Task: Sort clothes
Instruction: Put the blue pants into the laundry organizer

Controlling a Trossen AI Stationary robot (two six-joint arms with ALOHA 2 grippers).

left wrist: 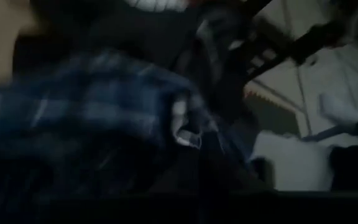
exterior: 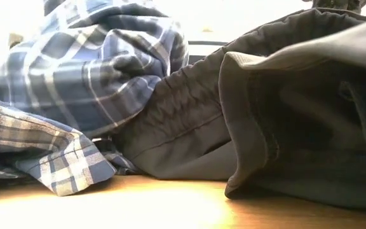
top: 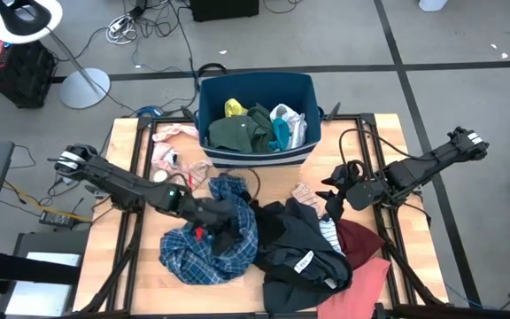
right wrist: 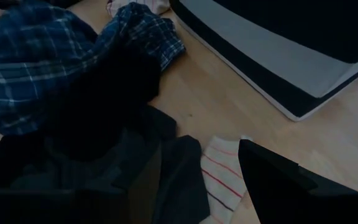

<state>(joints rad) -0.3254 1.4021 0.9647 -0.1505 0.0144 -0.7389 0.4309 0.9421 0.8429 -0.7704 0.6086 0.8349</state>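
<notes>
A blue plaid shirt (top: pixel 204 252) lies crumpled on the table's near left and also shows in the low view (exterior: pixel 75 83). A black and dark grey garment (top: pixel 295 244) is heaped beside it, with maroon (top: pixel 361 237) and salmon pink (top: pixel 368 282) cloth at its right. My left gripper (top: pixel 209 215) is raised above the pile where plaid and black cloth meet, and cloth fills its wrist view (left wrist: pixel 104 106). My right gripper (top: pixel 333 202) is open above a red-striped sock (right wrist: pixel 219 168) that lies flat on the wood. One of its fingers (right wrist: pixel 278 180) stands beside the sock.
The navy blue bin (top: pixel 204 106) stands at the table's far middle and holds yellow, dark green and teal-white garments. Light pink pieces (top: pixel 171 142) lie left of the bin. Bare wood (top: pixel 282 177) shows between the bin and the pile. Cables run along the table's sides.
</notes>
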